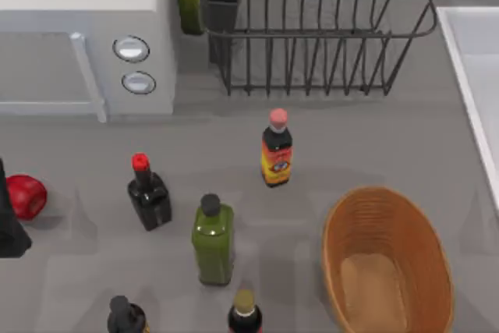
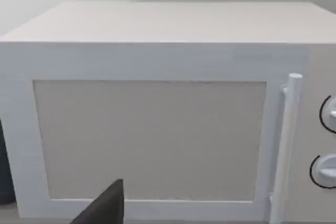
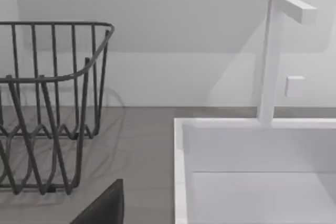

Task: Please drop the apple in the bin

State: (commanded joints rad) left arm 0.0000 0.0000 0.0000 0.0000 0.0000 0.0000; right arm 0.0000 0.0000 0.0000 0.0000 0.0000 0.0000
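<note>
Currently the apple (image 1: 26,196) rests on the counter (image 1: 374,138) at the top view's far nine o'clock edge, touching or just beside the dark left end effector (image 1: 9,216); whether that end effector is released or clenched I cannot tell. The bin (image 1: 387,267) sits well apart at about four o'clock, its tan floor bare. Between them stand a black bottle with a red cap (image 1: 148,193), a green bottle (image 1: 213,239) and a sauce bottle with a pink cap (image 1: 276,150). At twelve o'clock stands the black wire dish rack (image 1: 312,33), at ten o'clock the white microwave (image 1: 86,37). A white sink (image 3: 252,171) appears in the right wrist view, and the right end effector's state I cannot tell either.
</note>
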